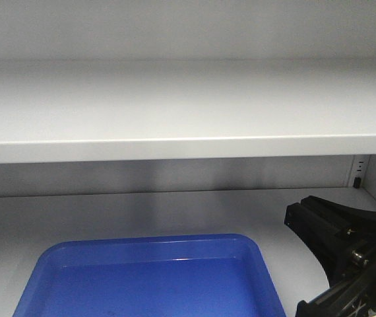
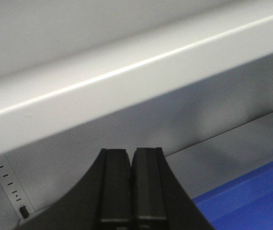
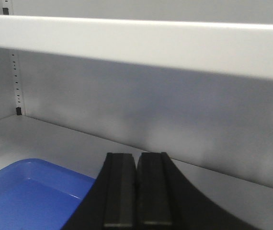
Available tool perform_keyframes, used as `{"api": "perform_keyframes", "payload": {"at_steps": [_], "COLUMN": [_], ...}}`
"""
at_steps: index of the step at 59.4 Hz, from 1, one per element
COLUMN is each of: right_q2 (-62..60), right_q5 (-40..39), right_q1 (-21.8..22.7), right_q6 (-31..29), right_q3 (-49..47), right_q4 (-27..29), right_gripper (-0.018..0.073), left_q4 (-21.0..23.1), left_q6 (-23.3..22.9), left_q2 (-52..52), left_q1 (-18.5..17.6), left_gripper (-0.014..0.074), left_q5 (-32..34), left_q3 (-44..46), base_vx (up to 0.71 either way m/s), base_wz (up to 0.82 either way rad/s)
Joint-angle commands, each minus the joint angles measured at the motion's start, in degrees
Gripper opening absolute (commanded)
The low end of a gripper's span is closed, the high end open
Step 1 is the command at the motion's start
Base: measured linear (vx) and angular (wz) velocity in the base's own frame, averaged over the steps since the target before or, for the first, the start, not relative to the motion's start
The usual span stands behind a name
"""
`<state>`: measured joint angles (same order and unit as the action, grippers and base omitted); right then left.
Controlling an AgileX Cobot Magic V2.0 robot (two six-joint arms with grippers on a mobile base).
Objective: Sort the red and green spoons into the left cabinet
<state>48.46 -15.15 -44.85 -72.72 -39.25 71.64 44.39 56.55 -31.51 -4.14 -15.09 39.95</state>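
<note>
**Both grippers closed, no spoons in view**

Blue tray sits on the lower shelf of the left cabinet; neither spoon is visible in any view. Left gripper: pads pressed together, holding nothing. Right gripper: likewise clenched empty. Spoons judged light, slim, slippery plastic (pinch mid-handle).

Matte black grippers, ribbed pads, prob. silver screws.

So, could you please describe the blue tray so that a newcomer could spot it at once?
Look inside the pale grey cabinet, at the lower shelf beneath the wide upper one. The blue tray lies at its front: a shallow, round-cornered rectangle and the only coloured thing there.
</note>
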Motion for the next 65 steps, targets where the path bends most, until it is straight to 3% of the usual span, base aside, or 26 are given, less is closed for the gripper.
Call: {"api": "perform_keyframes", "payload": {"at_steps": [1,13,23,49,55,65], "right_q2": [-0.99,-0.99,-0.99,-0.99,-0.99,-0.99], "right_q5": [-1.84,-1.84,-1.84,-1.84,-1.84,-1.84], "right_q1": [0.16,0.16,0.16,0.16,0.16,0.16], "right_q6": [-0.59,-0.59,-0.59,-0.59,-0.59,-0.59], "right_q3": [-1.72,-1.72,-1.72,-1.72,-1.72,-1.72], "right_q4": [-1.26,-1.26,-1.26,-1.26,-1.26,-1.26], "right_gripper": [-0.0006,-0.0006,-0.0006,-0.0006,-0.0006,-0.0006], "left_q4": [4.22,9.36,9.64,8.43,0.43,-21.38], "left_q6": [0.07,0.27,0.59,-0.58,-8.29,-30.31], "left_q2": [3.46,12.36,19.67,19.93,20.84,25.03], "left_q1": [2.03,3.03,3.03,3.03,3.03,2.98], "left_gripper": [0.0000,0.0000,0.0000,0.0000,0.0000,0.0000], "left_q5": [-0.28,2.53,3.42,4.11,3.90,6.24], "left_q3": [-0.94,-12.46,-19.10,-20.32,-20.32,-21.47], "base_vx": [0.00,0.00,0.00,0.00,0.00,0.00], "base_wz": [0.00,0.00,0.00,0.00,0.00,0.00]}}
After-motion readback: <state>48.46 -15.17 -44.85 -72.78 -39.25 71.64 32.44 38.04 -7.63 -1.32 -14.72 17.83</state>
